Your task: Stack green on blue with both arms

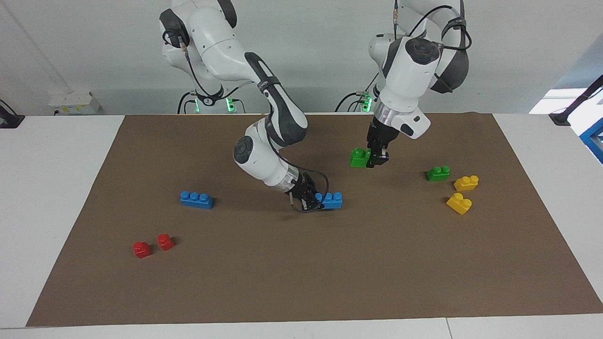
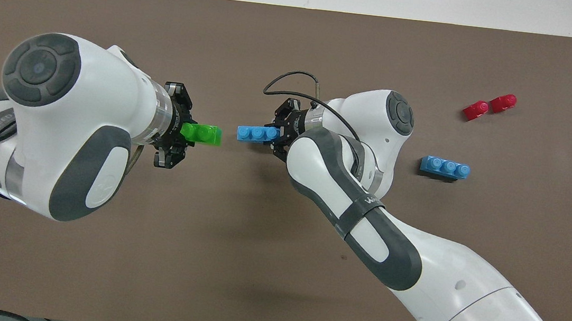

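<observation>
My left gripper (image 1: 378,159) is shut on a green two-stud brick (image 1: 360,157) and holds it up over the mat's middle; in the overhead view the gripper (image 2: 181,133) holds the green brick (image 2: 202,134) by one end. My right gripper (image 1: 312,201) is shut on one end of a blue three-stud brick (image 1: 331,200), low over the mat. In the overhead view the right gripper (image 2: 279,136) and its blue brick (image 2: 256,134) face the green brick across a small gap. A second green brick (image 1: 438,173) and a second blue brick (image 1: 197,199) lie on the mat.
Two yellow bricks (image 1: 466,182) (image 1: 459,203) lie beside the second green brick, toward the left arm's end. Two red bricks (image 1: 141,249) (image 1: 165,241) lie toward the right arm's end, farther from the robots. A brown mat (image 1: 330,282) covers the white table.
</observation>
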